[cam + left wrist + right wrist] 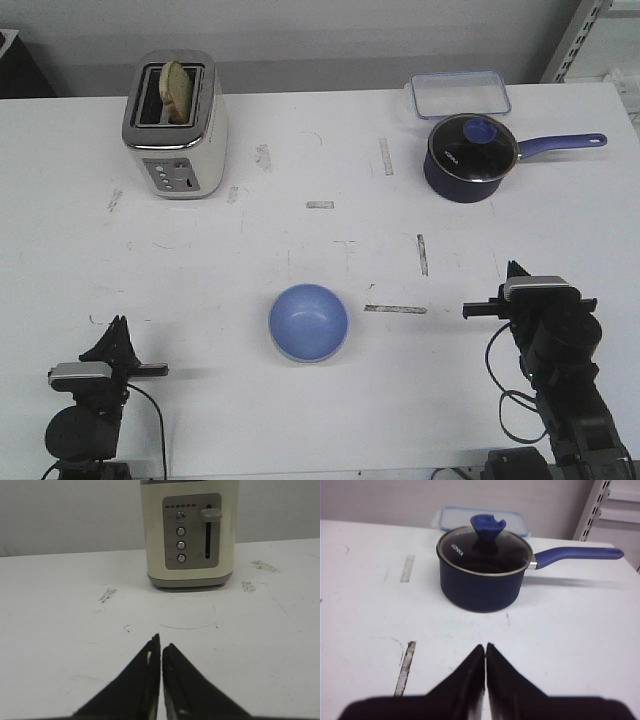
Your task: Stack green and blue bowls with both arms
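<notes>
A light blue bowl sits upright on the white table, near the front and midway between my arms. A paler edge runs under its near rim; I cannot tell whether that is the green bowl, which does not show on its own. My left gripper rests low at the front left, shut and empty, pointing at the toaster. My right gripper is at the front right, shut and empty, pointing at the saucepan. Both are well apart from the bowl.
A cream toaster with a slice of bread stands at the back left. A navy saucepan with a glass lid and a blue handle stands at the back right, a clear lidded container behind it. Metal shelving is beyond the right corner.
</notes>
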